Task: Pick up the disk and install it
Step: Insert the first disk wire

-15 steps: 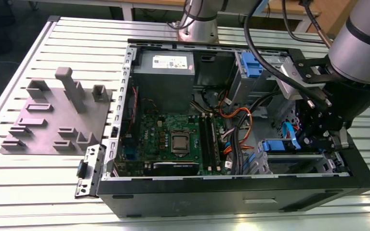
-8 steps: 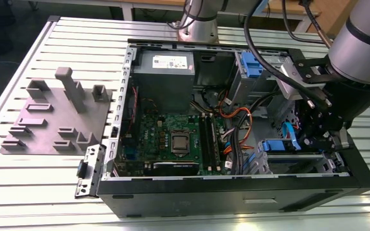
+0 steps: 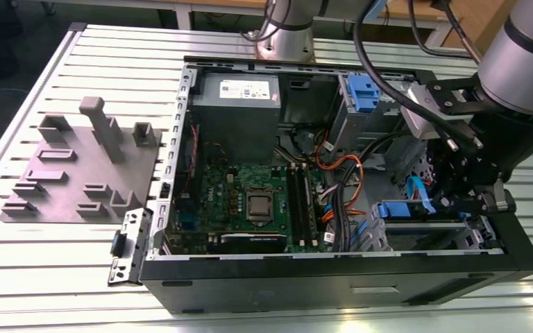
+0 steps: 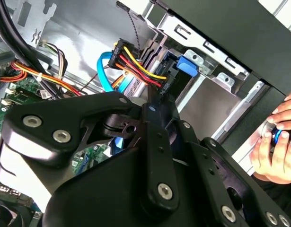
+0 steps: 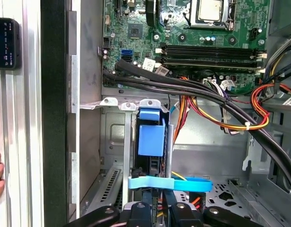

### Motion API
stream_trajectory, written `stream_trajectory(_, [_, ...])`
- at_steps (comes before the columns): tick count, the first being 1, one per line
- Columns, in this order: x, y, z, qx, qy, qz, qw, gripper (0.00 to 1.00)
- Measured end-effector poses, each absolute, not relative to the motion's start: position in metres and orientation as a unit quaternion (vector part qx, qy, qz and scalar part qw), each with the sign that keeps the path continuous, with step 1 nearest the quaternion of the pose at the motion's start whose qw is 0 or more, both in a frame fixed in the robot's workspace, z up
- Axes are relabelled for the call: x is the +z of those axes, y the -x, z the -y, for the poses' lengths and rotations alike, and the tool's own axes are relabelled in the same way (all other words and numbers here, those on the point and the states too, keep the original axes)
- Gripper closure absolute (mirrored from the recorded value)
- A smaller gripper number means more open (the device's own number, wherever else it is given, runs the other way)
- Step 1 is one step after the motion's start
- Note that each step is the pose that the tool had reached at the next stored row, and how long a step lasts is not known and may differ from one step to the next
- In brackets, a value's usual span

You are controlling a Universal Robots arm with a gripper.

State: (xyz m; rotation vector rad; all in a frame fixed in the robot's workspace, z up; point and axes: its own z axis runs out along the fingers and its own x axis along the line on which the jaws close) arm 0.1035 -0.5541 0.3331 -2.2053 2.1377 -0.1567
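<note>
First wrist view looks into the open computer case (image 5: 55, 118), where the disk (image 5: 151, 135) sits in the metal drive cage (image 5: 112, 137) next to the case's side wall; its bright blue carrier is the part that shows plainly. A flat blue cable (image 5: 169, 183) crosses in front of it, between the disk and the black gripper (image 5: 157, 209), which hangs just beside the cage. The gripper is part open, but it cannot be told (its linkage blocks the tip in both wrist views) whether it touches the disk. Beyond the cage lies the green motherboard (image 5: 207, 42), with thick black hoses (image 5: 183, 87) and a bunch of red, yellow and orange wires (image 5: 221, 118) running across it. In the second wrist view the carrier's blue tab peeks out of the cage, a plug with red and yellow wires is right against it, and a person's hand (image 4: 277, 142) is outside the case wall, closed around something small. In the exterior view the case lies open on a slatted table (image 3: 63, 277), and the arm (image 3: 526, 69) reaches down into its corner on the exterior view's right. A grey plate with upright posts (image 3: 81, 173) lies on the table at the exterior view's left, well apart from the gripper.
</note>
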Motion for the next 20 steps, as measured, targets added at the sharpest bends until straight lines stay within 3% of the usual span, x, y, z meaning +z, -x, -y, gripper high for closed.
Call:
stream_trajectory(14, [0.3409, -0.1052, 0.5530, -0.049, 0.717, -0.695, 0.032, 0.76])
stream_trajectory(16, [0.3408, -0.1066, 0.5528, -0.048, 0.717, -0.695, 0.031, 0.78])
stream_trajectory(18, [0.3408, -0.1077, 0.5525, -0.047, 0.716, -0.695, 0.030, 0.89])
stream_trajectory(20, [0.3408, -0.1097, 0.5525, -0.047, 0.716, -0.696, 0.030, 0.89])
